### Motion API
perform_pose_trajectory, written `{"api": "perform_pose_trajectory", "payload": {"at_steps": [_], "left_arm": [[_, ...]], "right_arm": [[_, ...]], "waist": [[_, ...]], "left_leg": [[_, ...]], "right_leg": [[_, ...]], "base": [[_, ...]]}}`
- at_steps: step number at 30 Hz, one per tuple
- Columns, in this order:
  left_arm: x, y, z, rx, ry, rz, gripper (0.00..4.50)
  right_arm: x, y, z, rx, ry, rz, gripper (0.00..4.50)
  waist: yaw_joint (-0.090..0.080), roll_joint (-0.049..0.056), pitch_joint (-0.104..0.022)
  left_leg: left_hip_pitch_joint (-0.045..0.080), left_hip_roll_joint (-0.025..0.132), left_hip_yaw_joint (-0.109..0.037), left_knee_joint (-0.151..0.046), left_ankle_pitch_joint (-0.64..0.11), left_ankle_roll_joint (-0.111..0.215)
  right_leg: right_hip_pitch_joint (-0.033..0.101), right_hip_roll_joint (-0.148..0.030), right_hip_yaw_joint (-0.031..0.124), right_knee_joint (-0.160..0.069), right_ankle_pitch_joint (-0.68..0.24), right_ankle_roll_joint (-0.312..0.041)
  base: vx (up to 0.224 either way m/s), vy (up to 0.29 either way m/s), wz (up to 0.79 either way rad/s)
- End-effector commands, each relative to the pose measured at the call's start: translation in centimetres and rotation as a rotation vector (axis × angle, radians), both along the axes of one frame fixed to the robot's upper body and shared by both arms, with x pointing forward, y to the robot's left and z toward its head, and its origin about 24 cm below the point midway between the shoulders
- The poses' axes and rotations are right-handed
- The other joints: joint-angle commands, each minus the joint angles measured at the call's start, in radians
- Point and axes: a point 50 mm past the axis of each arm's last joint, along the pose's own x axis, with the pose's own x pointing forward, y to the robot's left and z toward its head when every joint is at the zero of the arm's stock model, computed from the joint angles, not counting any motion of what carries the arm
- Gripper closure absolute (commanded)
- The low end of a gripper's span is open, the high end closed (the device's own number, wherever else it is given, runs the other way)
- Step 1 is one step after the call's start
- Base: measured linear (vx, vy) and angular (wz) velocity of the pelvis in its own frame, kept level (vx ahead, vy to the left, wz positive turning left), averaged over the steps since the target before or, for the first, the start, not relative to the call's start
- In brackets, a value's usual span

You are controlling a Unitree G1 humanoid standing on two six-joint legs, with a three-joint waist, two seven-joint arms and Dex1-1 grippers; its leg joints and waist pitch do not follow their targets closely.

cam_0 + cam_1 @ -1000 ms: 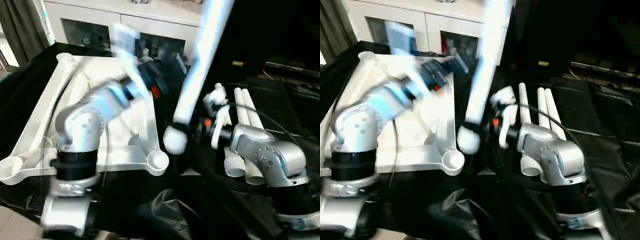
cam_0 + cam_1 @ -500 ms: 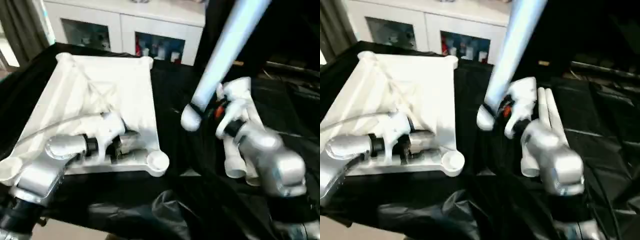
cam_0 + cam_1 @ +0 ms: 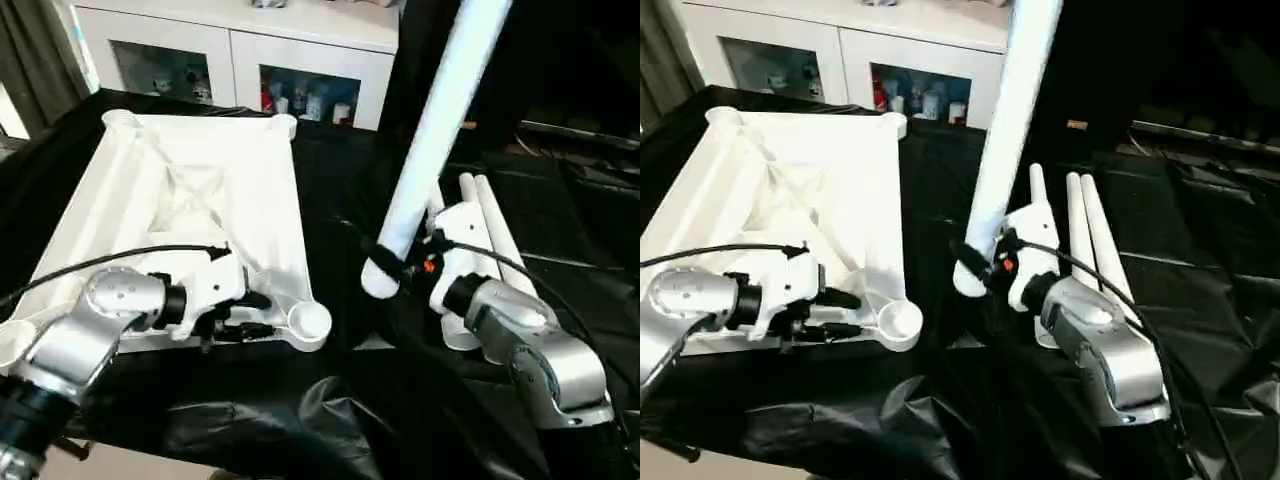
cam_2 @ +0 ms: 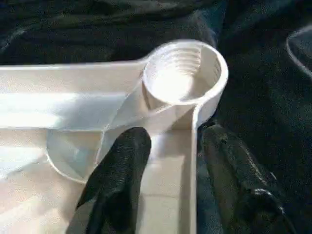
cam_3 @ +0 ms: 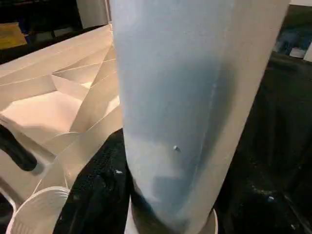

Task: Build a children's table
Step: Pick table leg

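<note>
Table top [image 3: 200, 190] lies left, underside up; spare legs [image 3: 490, 230] lie right; raised leg [image 3: 435, 140] between; cabinet [image 3: 250, 60] behind, apparently on the floor.

Left arm: silver forearm enters from the lower left, lying low and nearly level, wrist turned inward. Left gripper [image 3: 262, 314]: two black fingers [image 4: 119, 180] parted, pointing sideways, one on each side of a thin white wall. Right arm: silver forearm rises from the lower right, angled up and inward. Right gripper [image 3: 385, 266]: black fingers closed around the lower end of a white tube leg [image 3: 432, 140], carried steeply upright.
</note>
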Motion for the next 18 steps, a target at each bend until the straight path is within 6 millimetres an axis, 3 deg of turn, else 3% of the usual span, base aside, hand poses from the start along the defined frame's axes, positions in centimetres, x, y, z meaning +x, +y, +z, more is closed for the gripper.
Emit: {"api": "perform_pose_trajectory", "payload": {"at_steps": [1,4,7,9,18], "left_arm": [[-0.1,0.2,-0.1,0.027,0.011,-0.024,2.75],[-0.1,0.4,-0.2,0.036,0.024,-0.037,3.12],[-0.2,0.7,-0.4,0.052,0.038,-0.046,3.21],[-0.3,0.9,-0.5,0.062,0.043,-0.044,3.56],[-0.4,1.9,-1.5,0.115,0.059,-0.03,4.33]], "right_arm": [[-0.3,-0.2,0.4,-0.006,-0.017,0.009,2.62],[-0.4,-0.2,0.4,-0.01,-0.012,0.013,2.62],[-0.5,-0.2,0.3,-0.013,-0.008,0.02,2.62],[-0.5,-0.2,0.2,-0.015,-0.006,0.026,2.62],[-0.6,-0.1,0.2,-0.023,-0.005,0.04,2.62]], "waist": [[0.0,0.028,-0.066],[-0.001,0.029,-0.065],[0.0,0.027,-0.063],[0.0,0.027,-0.063],[-0.001,0.026,-0.066]], "left_leg": [[0.009,0.042,-0.014,-0.079,-0.168,-0.06],[0.01,0.043,-0.015,-0.079,-0.182,-0.062],[0.01,0.043,-0.014,-0.08,-0.199,-0.061],[0.011,0.044,-0.015,-0.081,-0.202,-0.061],[0.01,0.045,-0.015,-0.079,-0.174,-0.056]], "right_leg": [[0.041,-0.078,0.053,-0.073,-0.07,-0.165],[0.04,-0.08,0.053,-0.074,-0.084,-0.172],[0.04,-0.081,0.055,-0.078,-0.124,-0.167],[0.039,-0.081,0.055,-0.078,-0.131,-0.166],[0.041,-0.082,0.054,-0.072,-0.081,-0.175]], "base": [[0.0,0.0,0.0],[0.0,0.0,0.0],[0.0,0.0,0.0],[0.0,0.0,0.0],[0.0,0.0,0.0]]}}
